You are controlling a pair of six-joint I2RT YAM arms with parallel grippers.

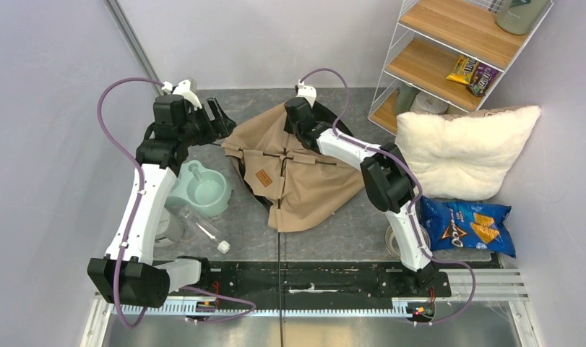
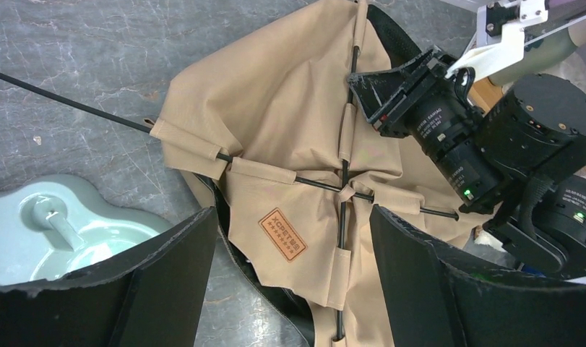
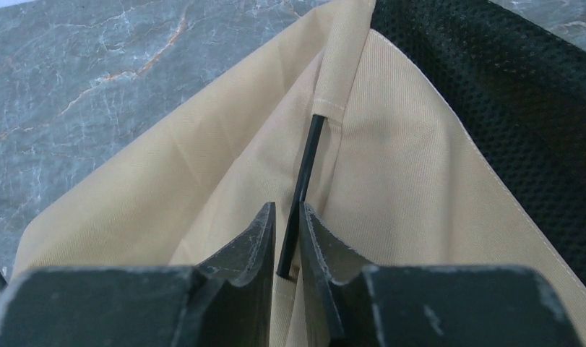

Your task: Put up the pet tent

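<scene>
The left arm [image 1: 141, 206] and right arm [image 1: 409, 231] are built of white links and black joint housings, trailed by purple cables [image 1: 100, 112], and tipped with black fingers [image 2: 174, 282].

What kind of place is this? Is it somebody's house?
Probably not a real house: it looks like a robot test room dressed as a pet corner. Two robot arms are bolted at the table edge, with a pet tent, green pet bowl and fluffy white pillow nearby.

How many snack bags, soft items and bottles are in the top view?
Snack bags: 3 (Doritos bag, yellow candy bag, brown candy bag)
Soft items: 2 (pet tent, white pillow)
Bottles: 1 (clear bottle)
Total: 6
</scene>
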